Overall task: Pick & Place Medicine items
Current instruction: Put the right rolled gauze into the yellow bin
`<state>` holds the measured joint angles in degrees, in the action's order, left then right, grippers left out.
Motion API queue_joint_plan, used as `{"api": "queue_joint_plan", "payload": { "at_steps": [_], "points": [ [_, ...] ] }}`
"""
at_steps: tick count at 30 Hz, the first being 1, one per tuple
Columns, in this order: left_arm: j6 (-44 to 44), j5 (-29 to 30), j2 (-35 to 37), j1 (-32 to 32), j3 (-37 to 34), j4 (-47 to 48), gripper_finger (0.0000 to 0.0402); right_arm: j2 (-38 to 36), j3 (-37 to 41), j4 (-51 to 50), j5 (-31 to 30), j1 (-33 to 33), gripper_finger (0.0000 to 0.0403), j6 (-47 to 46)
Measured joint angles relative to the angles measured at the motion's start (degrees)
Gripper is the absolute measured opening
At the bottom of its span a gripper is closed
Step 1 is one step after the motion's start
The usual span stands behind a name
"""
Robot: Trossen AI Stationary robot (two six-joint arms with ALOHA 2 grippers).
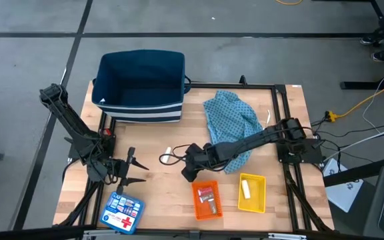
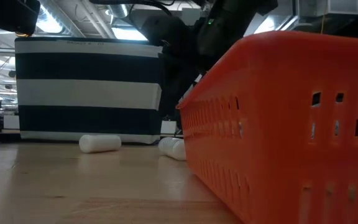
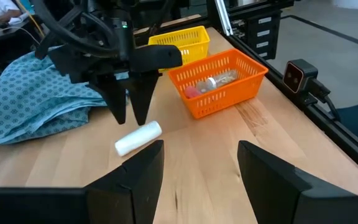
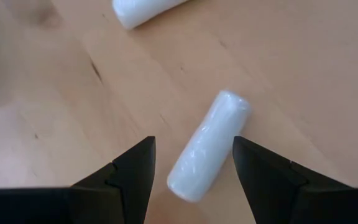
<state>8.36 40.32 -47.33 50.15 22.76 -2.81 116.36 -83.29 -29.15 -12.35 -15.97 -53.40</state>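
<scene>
The white stick (image 4: 208, 145) is round and lies on the bare table (image 1: 159, 193) at a slant between the fingers of the right gripper (image 4: 193, 163), so it could be rolled aside or pinched off-centre if the jaws are closed unevenly. The right gripper is held low over it, jaws parted and empty, apparently not yet touching. A second stick (image 4: 143, 11) lies nearby. The left gripper (image 1: 136, 169) is parked apart, open and empty.
</scene>
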Motion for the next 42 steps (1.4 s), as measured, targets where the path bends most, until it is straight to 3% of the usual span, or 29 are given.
{"api": "queue_joint_plan", "payload": {
  "at_steps": [22, 28, 38, 42],
  "points": [
    [0.6, -0.9, 0.0, 0.0, 0.0, 0.0, 0.0200, 4.5, 0.0, 1.6, 4.4, 1.6, 0.0209, -1.9],
    [0.9, -0.9, 0.0, 0.0, 0.0, 0.0, 0.0200, 4.8, 0.0, 1.7, 4.2, 1.6, 0.0170, -1.9],
    [0.9, -1.0, 0.0, 0.0, 0.0, 0.1, 0.0200, 5.1, 0.0, 1.7, 4.2, 1.6, 0.0071, -1.7],
    [0.9, -1.0, 0.0, 0.0, 0.0, 0.0, 0.0200, 5.0, 0.0, 1.7, 4.0, 1.6, 0.0055, -1.4]
  ]
}}
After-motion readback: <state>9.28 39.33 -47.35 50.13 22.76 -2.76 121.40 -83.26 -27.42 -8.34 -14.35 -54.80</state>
